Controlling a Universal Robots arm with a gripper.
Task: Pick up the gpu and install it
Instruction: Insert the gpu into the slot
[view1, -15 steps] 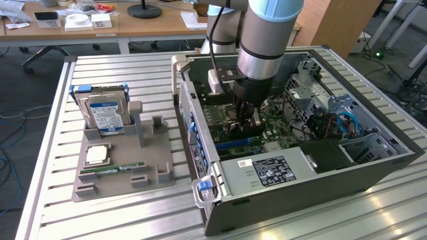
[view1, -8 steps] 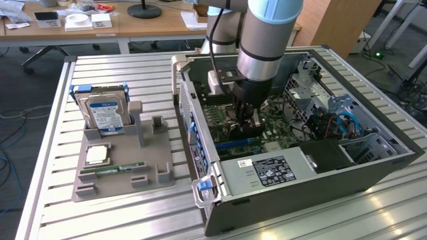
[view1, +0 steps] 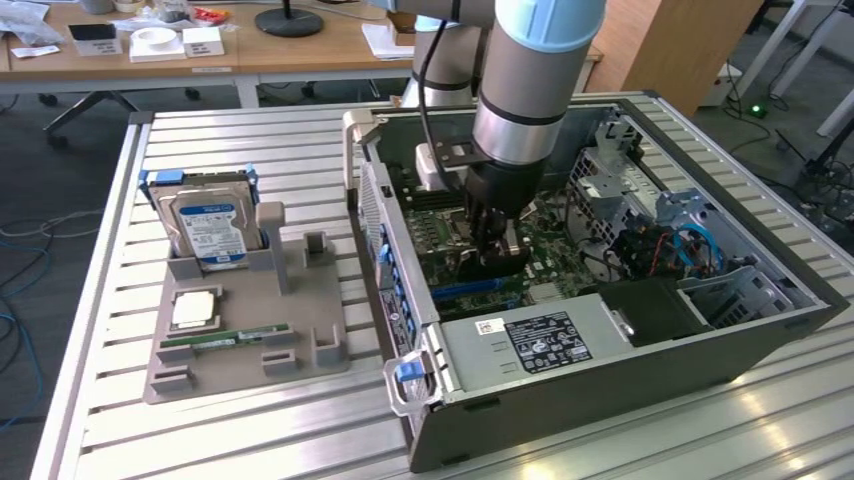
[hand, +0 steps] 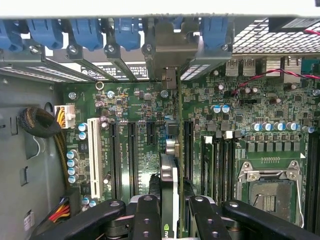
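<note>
The gpu (hand: 169, 175) stands on edge over the green motherboard (hand: 130, 100), seen as a thin strip between the long black slots. Its silver end bracket (hand: 170, 47) reaches the case's rear slot wall under the blue latches. My gripper (hand: 170, 207) is shut on the gpu, with one black finger (hand: 146, 215) on each side of the card. In the exterior view the gripper (view1: 489, 250) reaches straight down into the open computer case (view1: 400, 300), low over the motherboard. Whether the card sits fully in its slot I cannot tell.
A grey tray (view1: 320, 350) at the exterior view's left holds a hard drive with a blue label (view1: 207, 228), a RAM stick (view1: 227, 340) and a square chip (view1: 195, 310). Inside the case are the power supply (view1: 534, 342), the CPU socket (hand: 270, 192) and a white slot (hand: 93, 150).
</note>
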